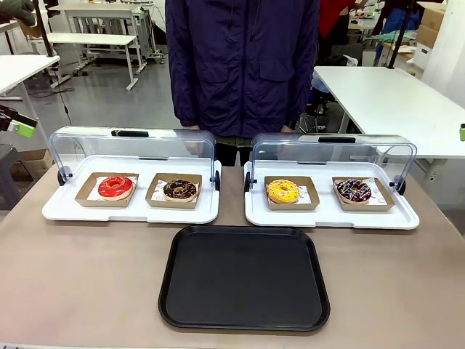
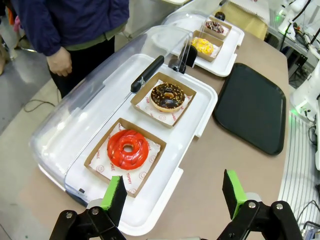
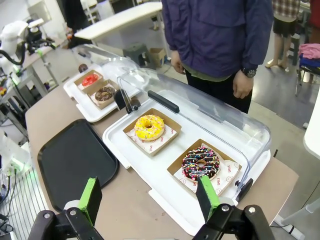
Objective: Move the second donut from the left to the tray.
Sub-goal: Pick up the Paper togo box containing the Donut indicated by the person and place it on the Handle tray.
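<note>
Both jaws spread and empty, left gripper (image 2: 172,192) is hovering short of the chocolate donut (image 1: 179,190) at centre-left, risking grabbing the red donut (image 1: 115,187) just beside it.

**A:** Out past the work table there's a smooth grey floor (image 1: 109,98), evenly lit, with a black cable (image 1: 54,91) trailing across it on the left.

**B:** And white furniture all round. There's a big white table (image 1: 385,102) on the right and a long narrow bench (image 1: 91,38) far back on the left, on pale legs.

**A:** Cardboard boxes (image 1: 432,18) are stacked in the top right corner.

**B:** On the right wrist camera there's another pale tabletop (image 3: 120,20) behind, with a brown carton (image 3: 156,55) on the floor beneath it.
</note>
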Robot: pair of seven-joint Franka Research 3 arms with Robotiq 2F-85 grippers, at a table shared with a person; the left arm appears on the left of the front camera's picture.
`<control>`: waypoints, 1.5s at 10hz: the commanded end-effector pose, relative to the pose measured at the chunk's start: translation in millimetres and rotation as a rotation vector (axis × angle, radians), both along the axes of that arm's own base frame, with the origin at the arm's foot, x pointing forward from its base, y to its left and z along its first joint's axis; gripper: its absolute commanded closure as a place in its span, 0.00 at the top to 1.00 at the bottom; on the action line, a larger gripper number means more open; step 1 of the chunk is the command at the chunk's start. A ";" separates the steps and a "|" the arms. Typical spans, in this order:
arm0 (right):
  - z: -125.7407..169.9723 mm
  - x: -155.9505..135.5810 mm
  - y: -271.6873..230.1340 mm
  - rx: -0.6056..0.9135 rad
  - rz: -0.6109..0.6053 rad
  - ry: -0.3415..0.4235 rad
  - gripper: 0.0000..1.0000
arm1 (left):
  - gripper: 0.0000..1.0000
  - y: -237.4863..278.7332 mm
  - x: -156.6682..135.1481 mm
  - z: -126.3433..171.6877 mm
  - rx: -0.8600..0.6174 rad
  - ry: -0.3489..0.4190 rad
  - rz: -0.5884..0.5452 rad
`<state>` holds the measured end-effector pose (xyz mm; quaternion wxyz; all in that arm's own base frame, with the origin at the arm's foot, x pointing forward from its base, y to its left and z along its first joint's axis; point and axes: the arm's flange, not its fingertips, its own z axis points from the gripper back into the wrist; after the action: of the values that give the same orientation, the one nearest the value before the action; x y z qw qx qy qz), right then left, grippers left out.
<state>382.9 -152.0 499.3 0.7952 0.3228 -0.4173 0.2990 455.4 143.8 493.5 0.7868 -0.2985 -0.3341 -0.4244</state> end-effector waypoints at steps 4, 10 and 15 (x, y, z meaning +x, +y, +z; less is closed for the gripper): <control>0.5 4.3 -0.8 0.007 0.011 -0.035 1.00 | 1.00 -0.7 -0.1 0.9 -0.008 -0.003 -0.008; 0.5 4.3 -0.8 0.007 0.011 -0.035 1.00 | 1.00 -0.7 -0.1 0.9 -0.008 -0.003 -0.008; 0.5 4.3 -0.8 0.007 0.011 -0.035 1.00 | 1.00 -0.7 -0.1 0.9 -0.008 -0.003 -0.008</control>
<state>382.8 -152.1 499.1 0.7948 0.3225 -0.4175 0.3000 455.4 143.8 493.5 0.7868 -0.2985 -0.3341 -0.4244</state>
